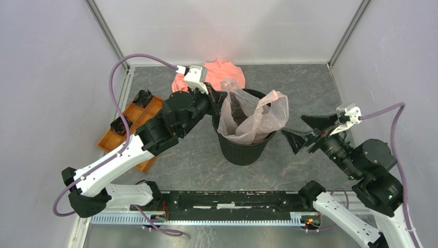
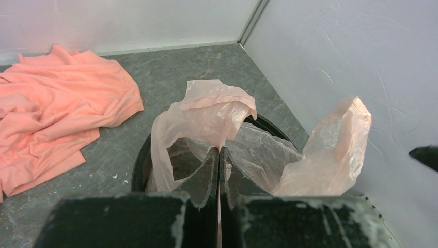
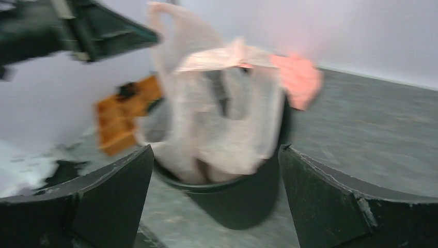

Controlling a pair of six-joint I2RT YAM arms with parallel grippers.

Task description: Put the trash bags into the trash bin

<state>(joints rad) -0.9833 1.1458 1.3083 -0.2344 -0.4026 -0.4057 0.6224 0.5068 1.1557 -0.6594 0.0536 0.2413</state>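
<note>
The black trash bin (image 1: 243, 151) stands mid-table. The pale pink trash bag (image 1: 254, 116) sits partly inside it, with its top edges sticking up above the rim. My left gripper (image 1: 223, 99) is at the bin's far-left rim and is shut on the bag's upper edge. In the left wrist view the gripper (image 2: 219, 151) pinches the film of the bag (image 2: 206, 106) above the bin's rim (image 2: 139, 168). My right gripper (image 1: 302, 132) is open and empty just right of the bin. In the blurred right wrist view the gripper (image 3: 216, 149) faces the bin (image 3: 243, 204) and the bag (image 3: 217, 119).
A salmon-orange cloth (image 1: 223, 72) lies behind the bin and also shows in the left wrist view (image 2: 57, 103). An orange compartment tray (image 1: 129, 126) with dark items lies at the left, under my left arm. Grey walls enclose the table.
</note>
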